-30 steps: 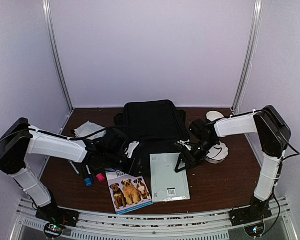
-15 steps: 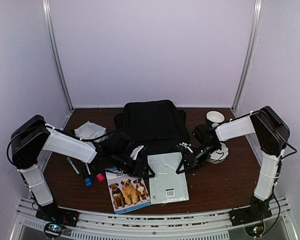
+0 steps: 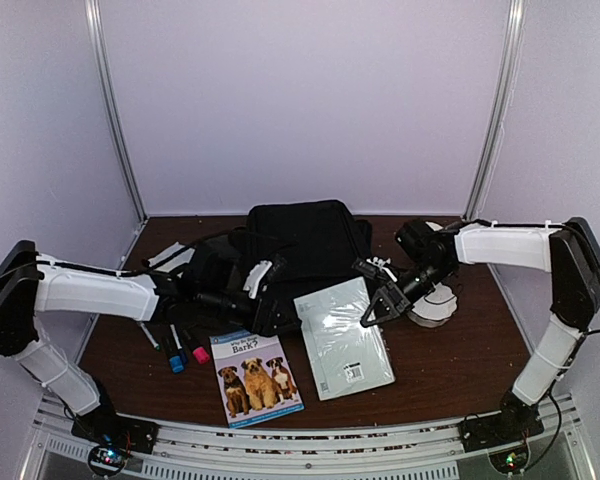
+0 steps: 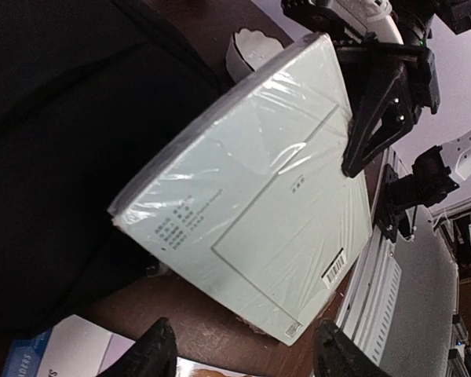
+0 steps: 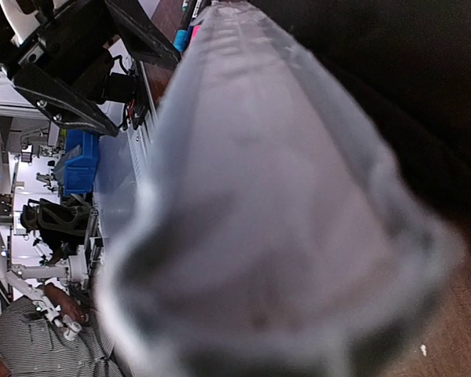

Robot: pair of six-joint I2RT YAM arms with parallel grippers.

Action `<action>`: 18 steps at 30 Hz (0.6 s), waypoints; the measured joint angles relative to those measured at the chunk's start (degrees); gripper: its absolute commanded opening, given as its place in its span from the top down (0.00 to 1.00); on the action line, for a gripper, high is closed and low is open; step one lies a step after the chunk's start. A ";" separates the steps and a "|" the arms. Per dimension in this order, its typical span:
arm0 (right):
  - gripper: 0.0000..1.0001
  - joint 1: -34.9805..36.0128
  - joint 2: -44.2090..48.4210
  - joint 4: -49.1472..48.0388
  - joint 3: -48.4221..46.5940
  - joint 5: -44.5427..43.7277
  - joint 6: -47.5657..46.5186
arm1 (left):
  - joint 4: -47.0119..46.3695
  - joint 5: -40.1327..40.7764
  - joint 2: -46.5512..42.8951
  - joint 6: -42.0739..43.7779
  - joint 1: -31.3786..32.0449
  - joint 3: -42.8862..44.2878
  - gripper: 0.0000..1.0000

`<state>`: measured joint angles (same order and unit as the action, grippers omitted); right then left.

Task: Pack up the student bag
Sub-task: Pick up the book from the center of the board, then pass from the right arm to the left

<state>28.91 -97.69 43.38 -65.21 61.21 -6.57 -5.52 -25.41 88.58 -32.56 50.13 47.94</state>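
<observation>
Student bag [image 3: 305, 240] lies flat mid-table; right gripper [image 3: 378, 305] is clamped on the shrink-wrapped green notebook [image 3: 342, 340] beside it, left gripper [image 4: 243, 363] jaws apart, holding nothing.

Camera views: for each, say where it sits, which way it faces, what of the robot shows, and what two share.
Top external: high behind the bases, looking down on the table; left arm, right arm, black bag, wrapped pad.
Left wrist: on the left arm, facing the pad; left pincer open below, right pincer gripping the pad's edge.
Right wrist: against the pad's blurred edge, facing the left arm; own fingers unclear.
Shared: both wrist views show the pad.
</observation>
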 measured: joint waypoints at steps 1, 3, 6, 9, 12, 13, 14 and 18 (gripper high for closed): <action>0.99 -0.15 0.20 1.07 -1.03 -0.55 -0.79 | -0.04 0.92 -1.05 0.55 -0.50 0.00 0.36; 0.99 -0.81 0.55 2.99 -3.98 -1.81 -2.08 | -0.59 2.60 -2.34 1.11 -1.68 0.00 0.32; 1.00 -2.69 1.36 4.68 -8.61 -2.80 -3.65 | -3.13 4.52 -2.80 1.62 -3.72 0.07 0.31; 1.00 -4.52 2.29 4.92 -12.72 -2.93 -4.57 | -5.40 6.97 -2.51 2.08 -5.20 0.90 0.28; 1.00 -5.92 2.86 4.85 -15.65 -2.67 -4.92 | -8.68 8.98 -0.83 2.45 -5.92 3.43 0.28; 1.00 -6.21 2.89 4.85 -16.22 -2.51 -4.94 | -10.08 8.98 0.00 2.45 -6.19 4.33 0.28; 1.00 -6.34 2.89 4.76 -16.70 -2.34 -4.94 | -11.78 8.59 0.96 2.36 -6.45 5.29 0.29; 1.00 -6.84 2.89 4.81 -17.05 -2.03 -4.83 | -19.54 3.13 5.18 0.87 -7.61 8.26 0.34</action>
<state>22.06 -94.80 48.18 -82.26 59.18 -11.40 -25.06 -22.28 93.76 -31.68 42.52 56.21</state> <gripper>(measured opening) 0.209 0.689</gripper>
